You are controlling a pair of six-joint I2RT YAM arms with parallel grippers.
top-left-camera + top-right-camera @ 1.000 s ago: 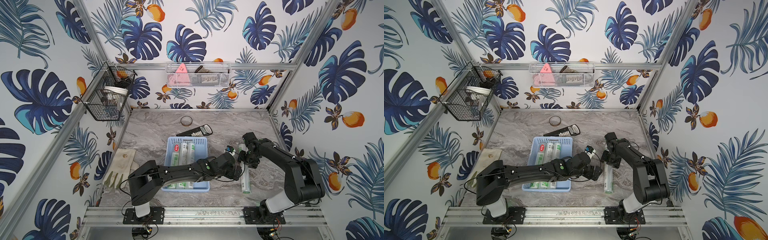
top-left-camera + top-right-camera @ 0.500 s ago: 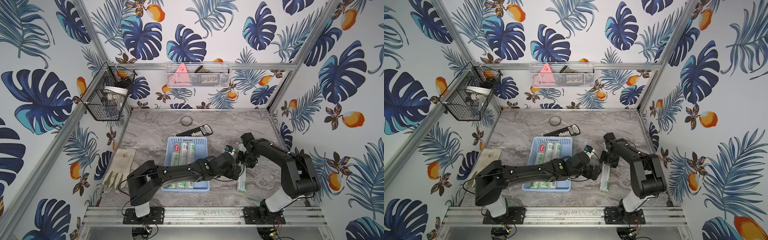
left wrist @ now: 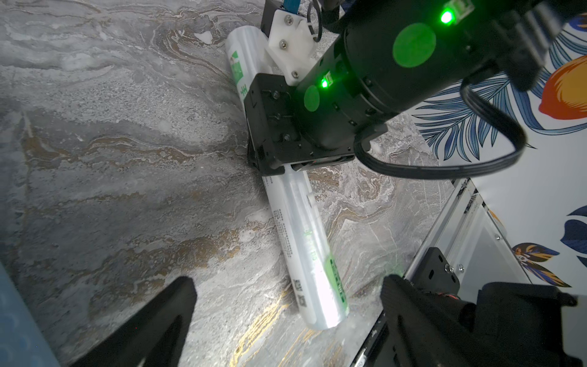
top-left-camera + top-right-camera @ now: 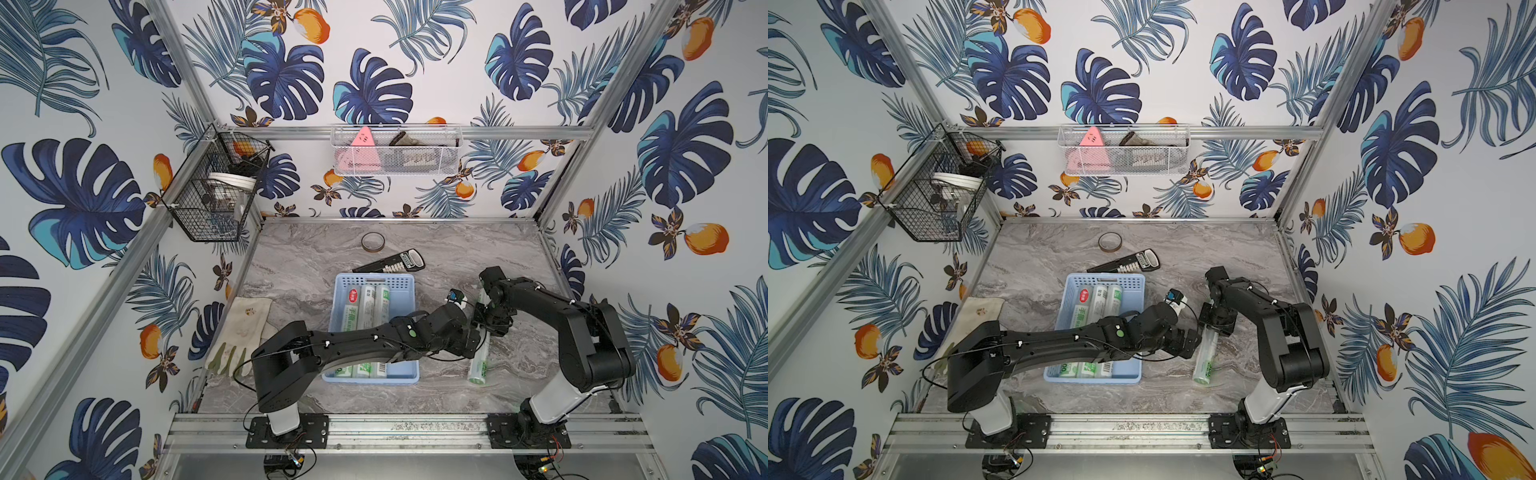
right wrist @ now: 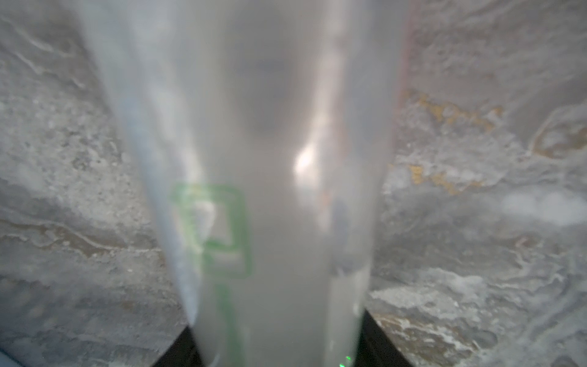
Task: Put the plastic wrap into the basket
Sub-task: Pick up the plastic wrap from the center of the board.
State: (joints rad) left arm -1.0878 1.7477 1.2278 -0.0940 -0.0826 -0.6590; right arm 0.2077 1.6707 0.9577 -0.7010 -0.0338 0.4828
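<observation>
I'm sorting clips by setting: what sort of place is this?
Probably a staged robot test booth, not a real home: leaf-print wall panels in an aluminium frame, a left arm and a right arm mounted on a front rail, over a marble-look tabletop.

Your left arm [image 4: 357, 345] reaches toward 3 o'clock, with the left gripper [image 3: 286, 281] spread wide. Your right arm [image 4: 552, 303] bends toward 9 o'clock, and the right gripper [image 3: 279, 166] points down, clamped on the plastic wrap [image 4: 478, 365].

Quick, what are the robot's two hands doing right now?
Left gripper: open, holding nothing.
Right gripper: shut on the plastic wrap roll.
</observation>
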